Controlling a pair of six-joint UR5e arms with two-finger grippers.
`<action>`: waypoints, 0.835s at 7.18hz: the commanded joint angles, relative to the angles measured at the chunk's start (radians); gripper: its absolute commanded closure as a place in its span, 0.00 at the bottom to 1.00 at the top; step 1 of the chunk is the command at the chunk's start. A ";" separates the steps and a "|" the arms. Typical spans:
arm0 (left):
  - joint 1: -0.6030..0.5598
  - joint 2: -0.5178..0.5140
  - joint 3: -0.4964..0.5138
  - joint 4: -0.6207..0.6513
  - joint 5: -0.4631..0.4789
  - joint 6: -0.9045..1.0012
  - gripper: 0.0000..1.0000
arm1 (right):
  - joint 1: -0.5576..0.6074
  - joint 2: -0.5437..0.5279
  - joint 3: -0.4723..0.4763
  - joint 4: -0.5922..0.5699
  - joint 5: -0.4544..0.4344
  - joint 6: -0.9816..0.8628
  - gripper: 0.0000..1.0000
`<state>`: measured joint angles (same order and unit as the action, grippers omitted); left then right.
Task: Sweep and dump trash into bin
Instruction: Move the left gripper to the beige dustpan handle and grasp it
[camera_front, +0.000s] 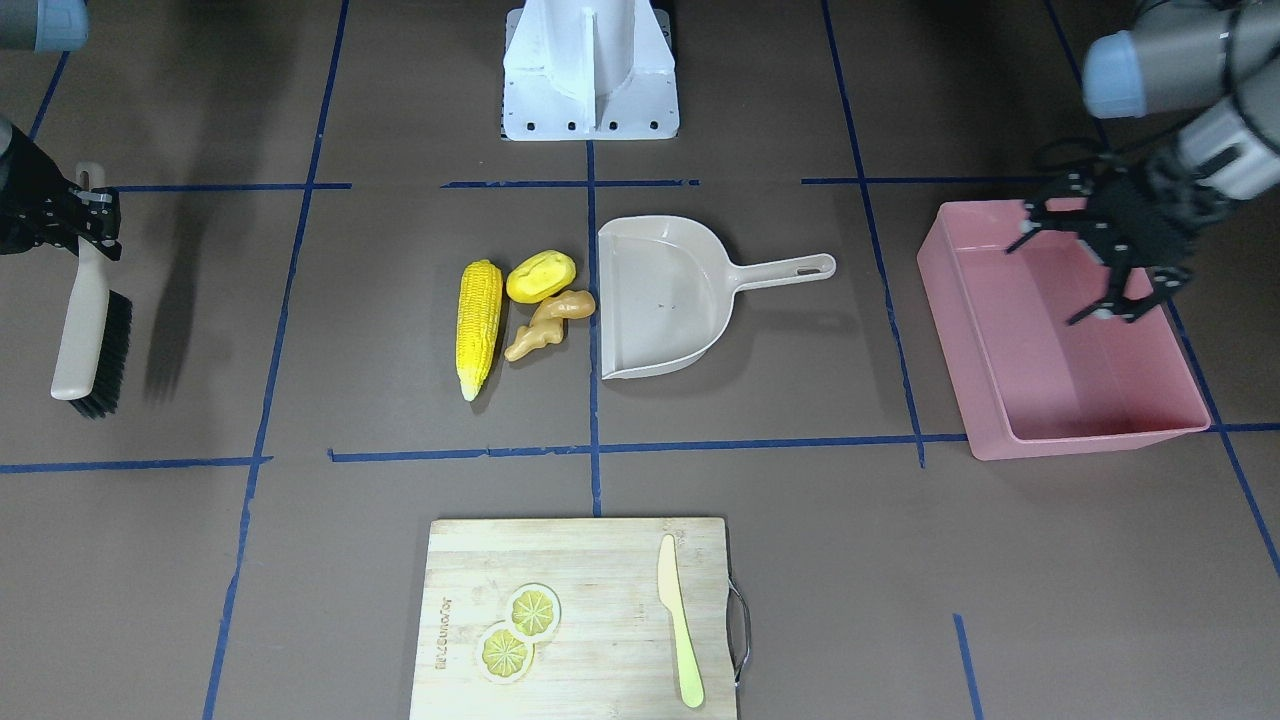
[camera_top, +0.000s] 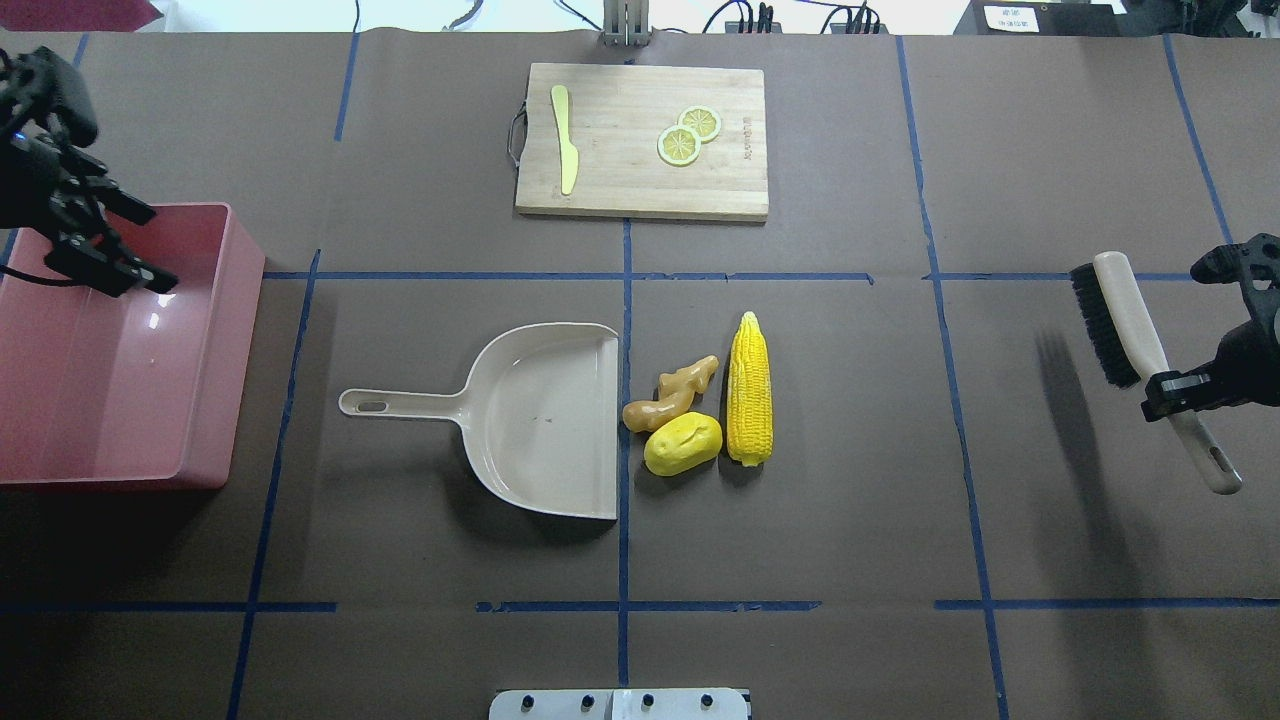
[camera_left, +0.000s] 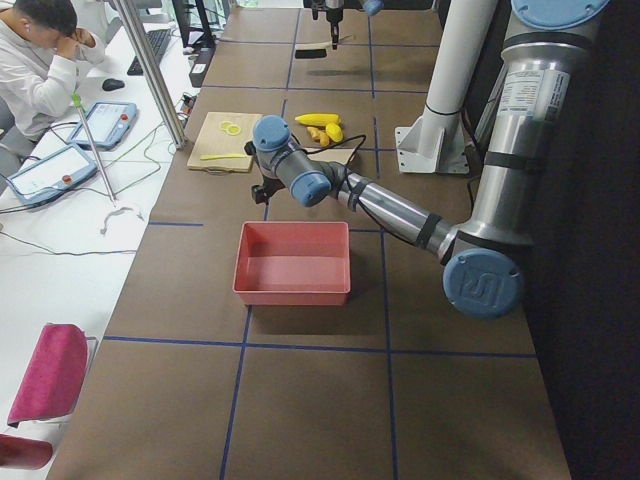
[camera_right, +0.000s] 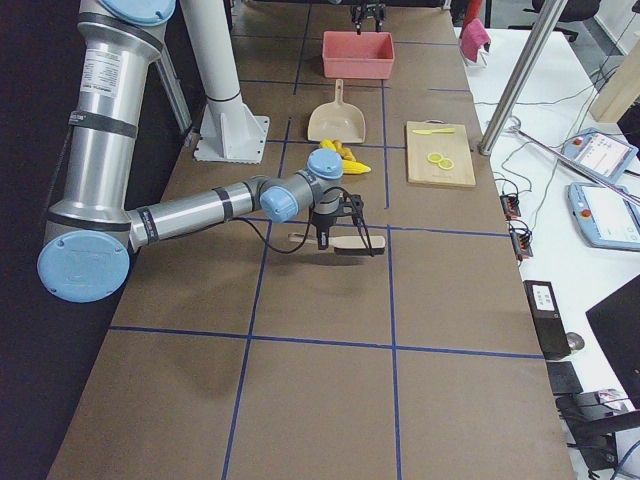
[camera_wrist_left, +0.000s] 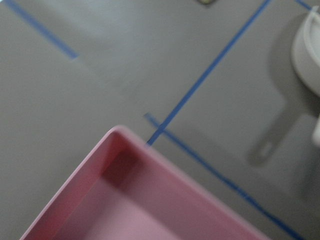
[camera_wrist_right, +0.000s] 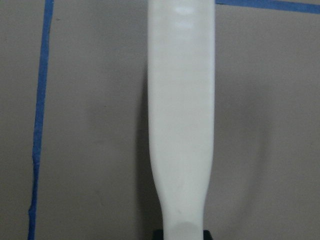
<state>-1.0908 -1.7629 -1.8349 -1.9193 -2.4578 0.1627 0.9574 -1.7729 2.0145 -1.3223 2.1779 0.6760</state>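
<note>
Trash sits mid-bench (camera_top: 850, 520), in front of the robot's base.
- Corn cob (camera_top: 749, 388): long axis runs near-far. Blunt end is toward the robot, pointed tip toward the cutting board.
- Potato (camera_top: 683, 444): just beside the cob's near end, on the dustpan side. Can't tell if the two touch.
- Ginger root (camera_top: 672, 392): just past the potato and touching it. It lies diagonally, with one end at the lip of the dustpan (camera_top: 545, 415).

The pan's mouth faces the trash and its handle points at the bin (camera_top: 222, 350).

All three pieces are well apart from both claws, roughly between them.
- Left claw (camera_top: 160, 250): released, fingers spread. It hangs above the bin without touching it. The dustpan lies between it and the trash. The bin sits upright at the robot's left end of the bench.
- Right claw (camera_top: 1180, 390): clenched on the handle of the brush (camera_top: 1125, 310), out at the right end.
- Brush: long axis roughly near-far, handle end toward the robot, bristles facing the trash. Its shadow falls apart from it, so it's off the bench.

Far side: cutting board (camera_top: 640, 185) with two lemon slices (camera_top: 688, 138) and a knife (camera_top: 564, 150). The knife lies near-far.

Hard to see:
- The overhead view cuts off the bin's outer side and part of both arms.
- The left wrist view is blurred. It shows only a bin corner, tape lines and the pan handle.
- The right wrist view is filled by the pale brush handle. The fingers are barely visible there.
</note>
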 joint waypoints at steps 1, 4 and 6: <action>0.109 -0.107 0.011 0.005 0.000 -0.018 0.00 | 0.000 0.000 0.013 0.000 0.003 0.001 1.00; 0.259 -0.182 0.006 0.005 0.196 -0.024 0.00 | 0.000 0.000 0.013 0.000 -0.001 0.001 1.00; 0.302 -0.176 0.006 -0.013 0.200 0.015 0.00 | -0.002 0.001 0.015 0.002 -0.001 0.001 1.00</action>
<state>-0.8106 -1.9329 -1.8271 -1.9240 -2.2693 0.1552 0.9567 -1.7737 2.0290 -1.3220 2.1770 0.6765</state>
